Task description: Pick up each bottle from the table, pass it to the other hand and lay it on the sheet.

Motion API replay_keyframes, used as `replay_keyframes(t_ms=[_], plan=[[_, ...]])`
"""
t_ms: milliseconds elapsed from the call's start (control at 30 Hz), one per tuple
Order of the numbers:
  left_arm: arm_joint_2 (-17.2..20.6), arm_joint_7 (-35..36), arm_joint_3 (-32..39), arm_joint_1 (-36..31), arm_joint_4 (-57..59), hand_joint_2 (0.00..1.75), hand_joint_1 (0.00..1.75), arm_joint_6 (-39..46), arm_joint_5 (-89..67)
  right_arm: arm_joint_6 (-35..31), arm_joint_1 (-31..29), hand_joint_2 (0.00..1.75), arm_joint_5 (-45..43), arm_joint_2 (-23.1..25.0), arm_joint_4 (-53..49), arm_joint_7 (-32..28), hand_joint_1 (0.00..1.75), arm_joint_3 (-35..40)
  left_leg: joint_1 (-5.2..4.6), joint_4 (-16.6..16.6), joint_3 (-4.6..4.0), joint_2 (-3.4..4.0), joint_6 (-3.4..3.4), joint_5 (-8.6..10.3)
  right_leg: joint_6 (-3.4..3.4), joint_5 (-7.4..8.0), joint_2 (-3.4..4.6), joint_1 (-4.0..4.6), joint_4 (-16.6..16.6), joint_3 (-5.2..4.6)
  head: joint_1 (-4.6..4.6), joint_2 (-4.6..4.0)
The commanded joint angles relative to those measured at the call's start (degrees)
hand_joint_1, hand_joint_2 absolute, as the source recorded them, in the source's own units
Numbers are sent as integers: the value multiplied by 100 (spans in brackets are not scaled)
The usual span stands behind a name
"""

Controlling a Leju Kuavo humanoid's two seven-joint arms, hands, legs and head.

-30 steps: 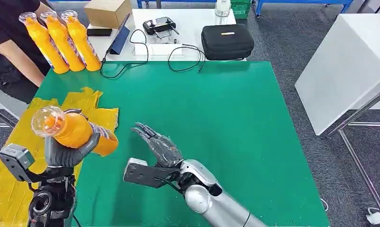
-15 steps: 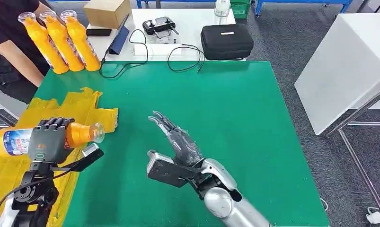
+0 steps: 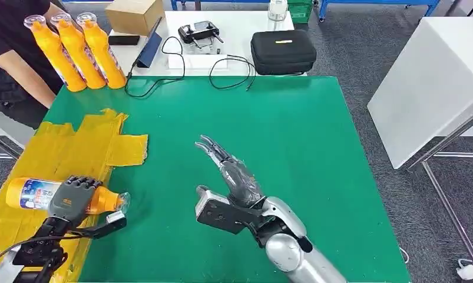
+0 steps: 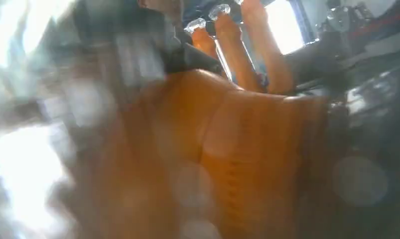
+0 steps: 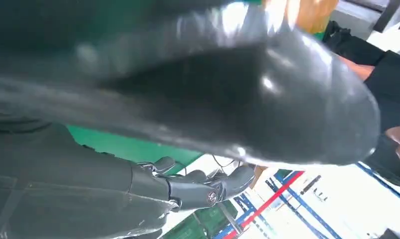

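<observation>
An orange bottle [image 3: 27,194] with a white label lies low over the yellow sheet [image 3: 63,153] at the table's left, cap toward the green. My left hand [image 3: 70,198] grips it around the middle, fingers wrapped over the top. In the left wrist view the orange bottle [image 4: 222,159] is a close blur. My right hand [image 3: 229,171] hovers over the green table [image 3: 269,135] near the centre, fingers stretched out and apart, holding nothing. Three more orange bottles [image 3: 75,50] stand upright at the far left corner.
A person in black [image 3: 10,59] stands at the far left beside the upright bottles. Behind the green table, a white table carries a cardboard box [image 3: 134,15], cables, a controller [image 3: 198,30] and a black case [image 3: 283,51]. A white panel [image 3: 428,76] stands to the right.
My left hand has turned the bottle from tilted upright to lying flat and lowered it close above the sheet. My right hand has drifted right and away from it, still spread.
</observation>
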Motion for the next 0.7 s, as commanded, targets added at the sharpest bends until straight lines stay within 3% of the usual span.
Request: replay_keyframes(t_ms=[33,167,200,233,700], plan=[[161,-428,-409,-106,918,175,175,-213,407,85,-70,0,-63,-156,17,-40,0,-39,-2,-6,21,6,-2,-2,-2,0,3,0,-4,18,2,0],[175,-535,-407,-95,945,175,175,-299,514,96,-78,0,-68,-156,34,-48,0,-32,-1,-9,30,11,-7,-5,-4,2,8,2,-4,22,0,0],[180,-628,-390,-80,948,0,175,-324,613,109,-84,0,-80,-153,46,-60,0,-27,-4,-9,33,12,-8,-3,-4,1,8,0,-1,22,0,0],[175,-531,-381,-104,986,0,0,-382,586,108,-76,0,-82,-148,50,-61,0,-36,-4,-9,38,10,-8,-3,-3,0,6,1,0,28,0,0],[136,-714,-39,107,485,0,0,-358,1041,141,18,0,-115,-162,90,-104,0,-81,2,-7,52,4,-10,-6,-5,0,5,4,-5,49,0,0]])
